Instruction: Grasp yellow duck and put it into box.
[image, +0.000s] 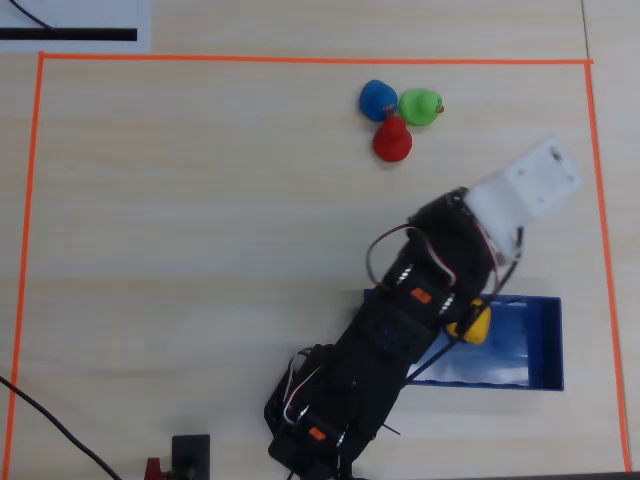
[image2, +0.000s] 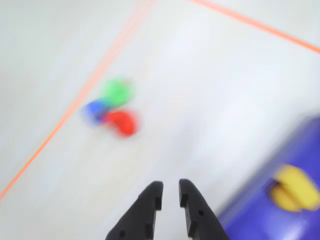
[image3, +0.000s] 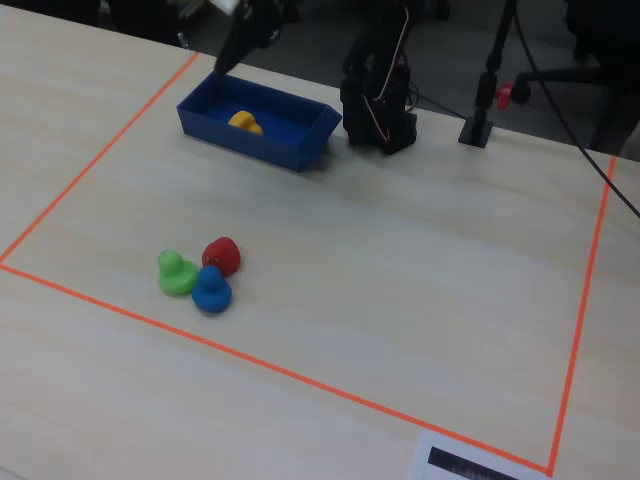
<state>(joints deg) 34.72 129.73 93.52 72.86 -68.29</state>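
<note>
The yellow duck (image3: 244, 121) lies inside the blue box (image3: 300, 148). In the wrist view the empty gripper (image2: 170, 189) hangs above the tabletop (image3: 400, 250), fingers slightly apart, the duck at its 3 o'clock.

We see the yellow duck (image3: 244, 122), small and rounded, lying inside the box (image3: 300, 150), free of any grip. The box is a long blue tray with low walls, resting on the worktop (image3: 400, 250).
</note>
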